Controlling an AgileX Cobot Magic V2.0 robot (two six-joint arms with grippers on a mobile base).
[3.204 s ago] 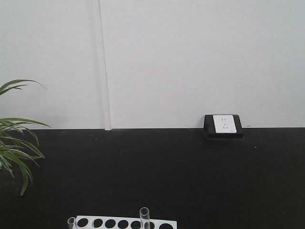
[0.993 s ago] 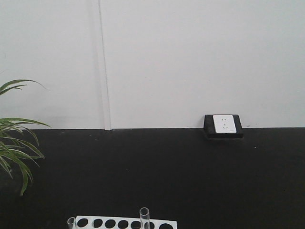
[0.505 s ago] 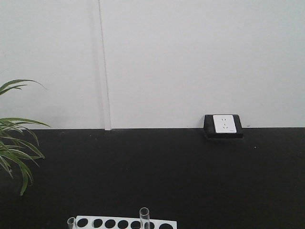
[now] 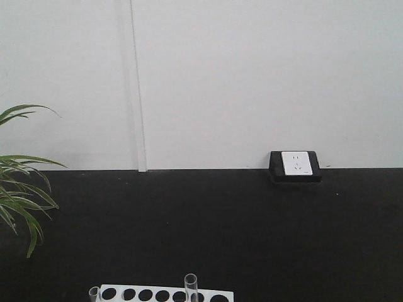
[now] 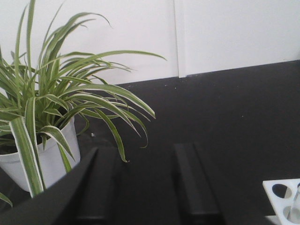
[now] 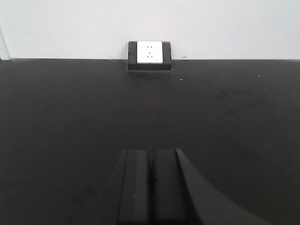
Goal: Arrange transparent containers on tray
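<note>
The upright test tube [image 5: 295,210] in the white rack [image 5: 277,202] stands right of the open, empty left jaws, so that arm seems nearer; the right jaws are closed.

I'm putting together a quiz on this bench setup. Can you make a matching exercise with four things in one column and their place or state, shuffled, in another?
Things:
1. Left gripper
2. Right gripper
3. Tall clear test tube
4. White wall socket in a black frame

Places or states:
A. Standing in the white rack with round holes
B. Shut, holding nothing
C. At the far edge of the black table, against the white wall
D. Open, near the green striped plant in a white pot

Pairs: 1-D, 2-B, 3-A, 4-C.
</note>
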